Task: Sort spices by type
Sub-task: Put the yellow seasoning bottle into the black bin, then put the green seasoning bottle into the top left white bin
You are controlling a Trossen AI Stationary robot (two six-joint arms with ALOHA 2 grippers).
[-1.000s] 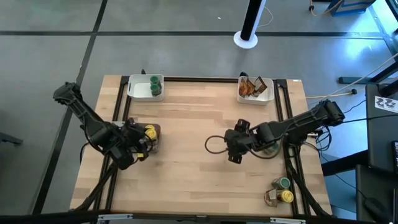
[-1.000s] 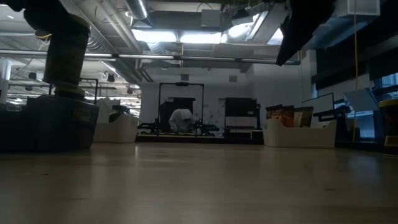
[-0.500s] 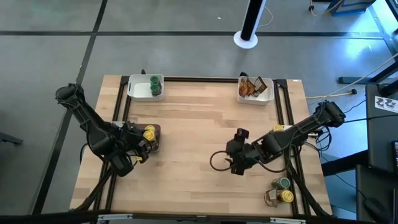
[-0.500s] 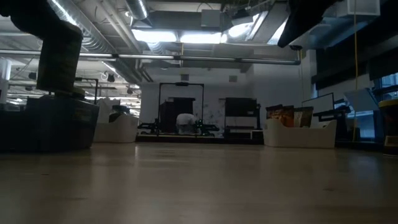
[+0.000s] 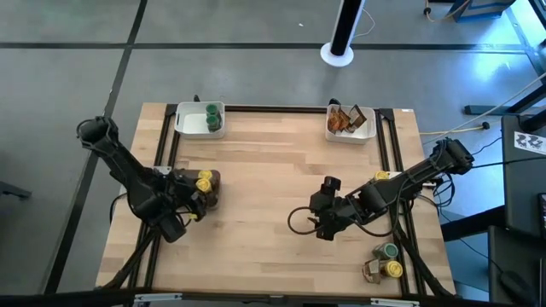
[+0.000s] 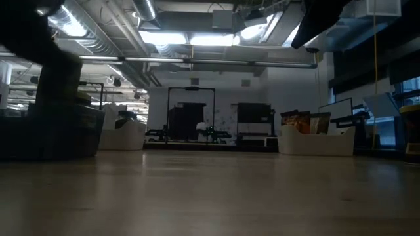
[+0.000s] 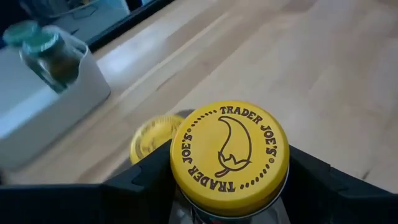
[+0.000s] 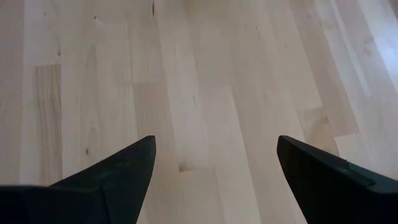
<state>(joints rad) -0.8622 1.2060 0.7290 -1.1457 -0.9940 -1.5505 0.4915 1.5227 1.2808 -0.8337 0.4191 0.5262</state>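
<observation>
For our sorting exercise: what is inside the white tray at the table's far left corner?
The white tray holds two green-lidded jars, standing close together. Their contents cannot be made out, and the tray floor around them is empty.

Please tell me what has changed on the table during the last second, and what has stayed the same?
The right gripper, open and empty, moved slightly toward the near edge, staying over the table's middle, while a few spices wait in the near right corner. The left gripper, shut on a yellow-lid jar, shifted only slightly over the dark tray. The green-lid jars in the left white tray and the packets in the right white tray stayed put.
</observation>
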